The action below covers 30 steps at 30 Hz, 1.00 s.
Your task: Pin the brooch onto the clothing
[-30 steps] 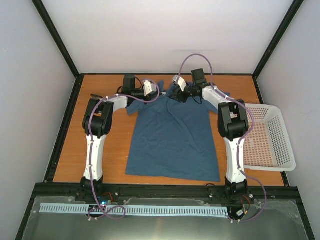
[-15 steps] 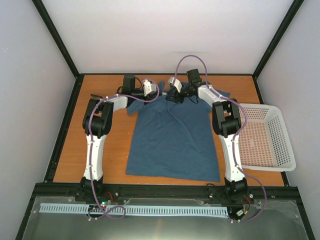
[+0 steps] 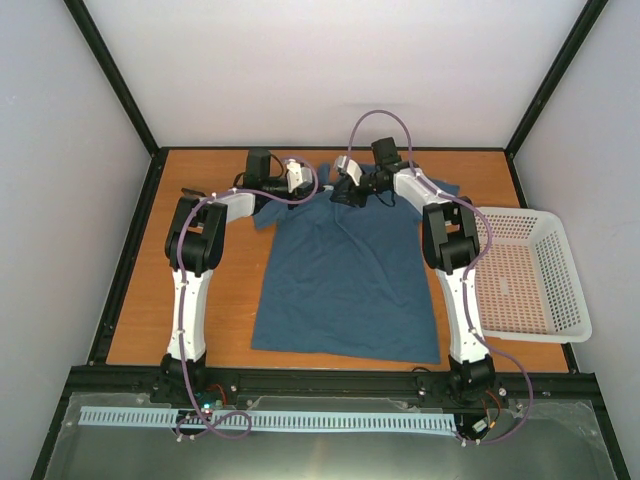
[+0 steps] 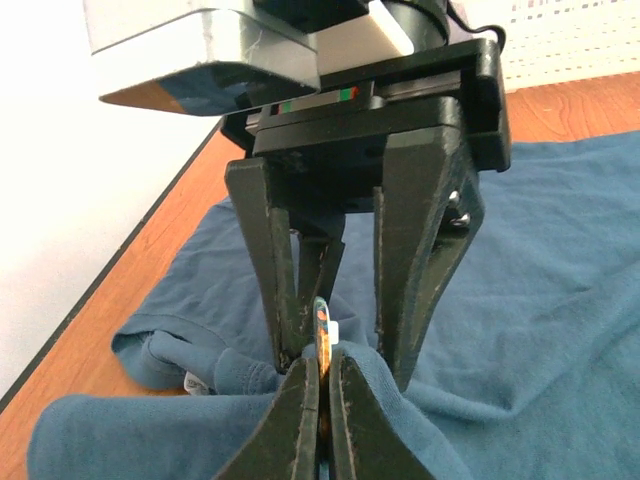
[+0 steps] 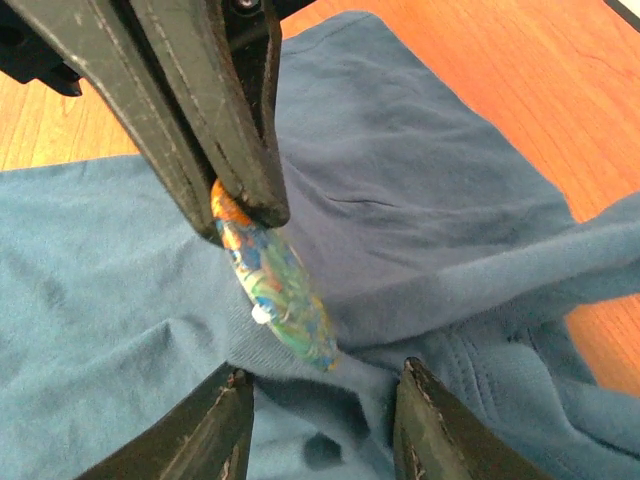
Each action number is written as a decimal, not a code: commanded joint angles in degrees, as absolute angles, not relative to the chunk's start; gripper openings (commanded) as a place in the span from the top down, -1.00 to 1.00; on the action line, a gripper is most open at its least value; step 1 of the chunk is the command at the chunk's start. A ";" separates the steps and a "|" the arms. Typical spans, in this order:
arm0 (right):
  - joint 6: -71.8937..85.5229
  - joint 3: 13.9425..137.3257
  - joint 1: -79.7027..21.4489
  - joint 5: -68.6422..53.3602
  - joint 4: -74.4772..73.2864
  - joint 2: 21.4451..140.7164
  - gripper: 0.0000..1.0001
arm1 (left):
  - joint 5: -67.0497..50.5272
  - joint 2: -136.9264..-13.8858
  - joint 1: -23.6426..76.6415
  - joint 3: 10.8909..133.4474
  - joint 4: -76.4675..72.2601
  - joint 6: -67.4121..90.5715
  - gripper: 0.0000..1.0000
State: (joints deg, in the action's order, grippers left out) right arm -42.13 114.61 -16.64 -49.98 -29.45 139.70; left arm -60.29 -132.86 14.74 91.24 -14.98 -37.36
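Teal shirt (image 3: 345,280) lies bunched at its collar (image 4: 215,370), 12 o'clock; brooch (image 5: 278,290) is there, clenched edge-on by left gripper (image 4: 321,372). Right gripper (image 5: 322,372) closing, straddling the collar. Recommended: right pinches fabric taut, left presses brooch squarely in.

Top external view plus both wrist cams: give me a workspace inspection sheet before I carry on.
Surface: wooden table, carrying the shirt.
Job's things: T-shirt spread flat, fabric bunched at the collar; brooch, an oval multicoloured piece, held over that bunched fabric.
Clutter: white mesh basket at the table's right edge; nothing seen inside.
End effectors: left end effector shut on the brooch; right end effector open, its fingers either side of the brooch's lower end.
Cables: purple cable looped along each arm; no snag seen.
Surroundings: white walls, black frame; nothing else seen.
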 commanded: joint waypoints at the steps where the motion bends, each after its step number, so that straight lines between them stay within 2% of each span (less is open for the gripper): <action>1: -43.70 118.77 -17.43 -52.68 -32.39 142.50 0.29 | -64.29 -132.18 14.59 93.24 -14.95 -36.45 0.99; 9: -43.15 124.76 -18.04 -53.62 -35.15 145.99 0.93 | -66.69 -132.10 14.59 93.27 -16.91 -33.72 0.99; 20: -36.71 127.37 -19.41 -53.94 -28.82 147.04 0.95 | -69.73 -132.07 17.47 92.49 -20.04 -30.78 0.99; 26: -33.35 129.03 -19.72 -54.71 -26.56 146.95 0.95 | -64.64 -131.26 20.21 89.63 -22.09 -32.10 0.99; 30: -30.67 132.05 -20.25 -53.03 -27.25 148.12 0.95 | -59.51 -129.53 21.70 84.27 -32.18 -29.66 0.99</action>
State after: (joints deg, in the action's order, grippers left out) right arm -34.22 127.52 -17.32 -52.73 -33.41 147.17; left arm -56.86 -132.49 15.29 88.62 -23.90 -31.92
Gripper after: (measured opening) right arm 0.027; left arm 0.038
